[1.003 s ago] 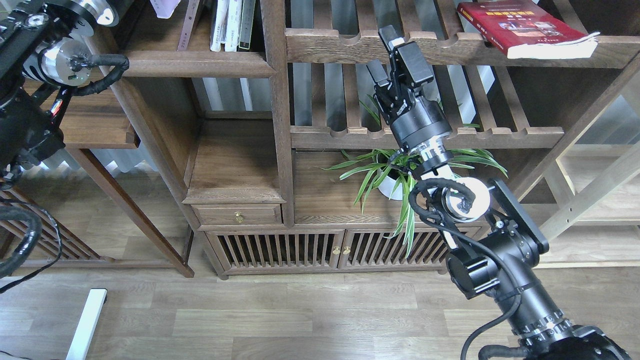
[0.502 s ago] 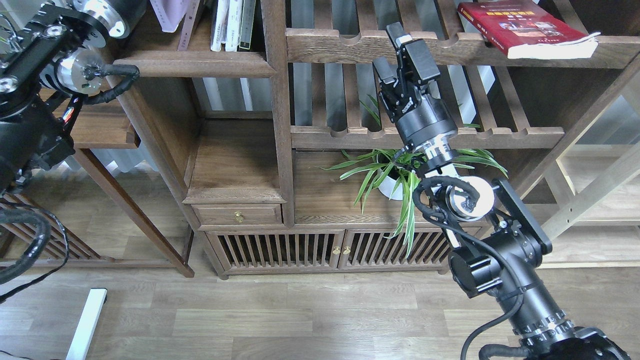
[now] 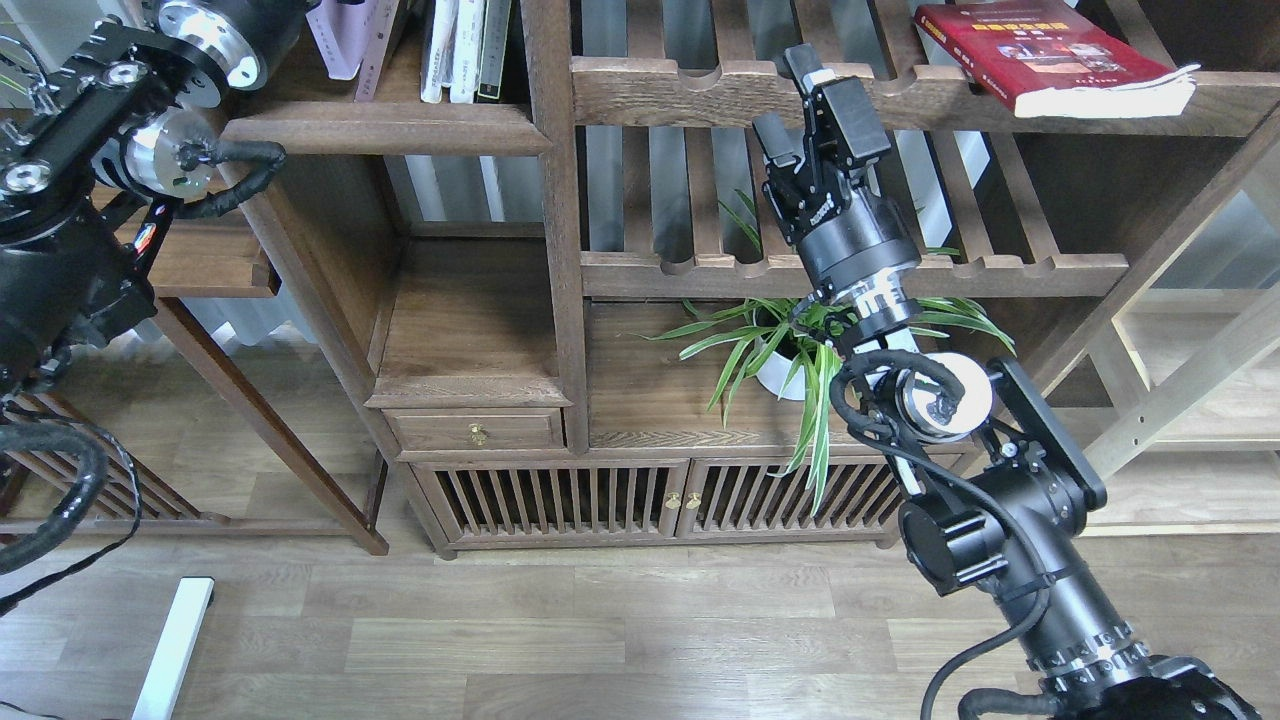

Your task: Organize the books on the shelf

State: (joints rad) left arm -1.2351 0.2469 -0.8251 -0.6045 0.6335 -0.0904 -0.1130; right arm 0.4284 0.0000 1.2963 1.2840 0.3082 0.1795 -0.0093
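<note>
- My left arm (image 3: 70, 200) comes in at the upper left, its silver joints just in front of the left end of the solid walnut shelf (image 3: 390, 128); its far end runs past the top edge, so my left tool is out of sight.
- On that shelf, with its rounded moulded front edge, a pale pink book (image 3: 340, 35) leans at the left, and a few thin white and dark-spined books (image 3: 462, 50) stand upright near the post. Their tops are cut off by the edge of the view.
- Below it a bare wooden compartment sits above a small drawer with a brass knob (image 3: 478, 434).
- At centre, a green spider plant in a white pot (image 3: 785, 372) stands in the lower bay, behind my right arm.
- My right tool (image 3: 795, 95) points up at the scalloped front rail of the upper slatted shelf (image 3: 700, 85). Its two fingers stand apart with a narrow gap between them and nothing is in them.
- The red book with a photo cover (image 3: 1050, 55) lies flat at the right of that slatted shelf, its white page edge jutting over the rail, well to the right of my right tool.
</note>
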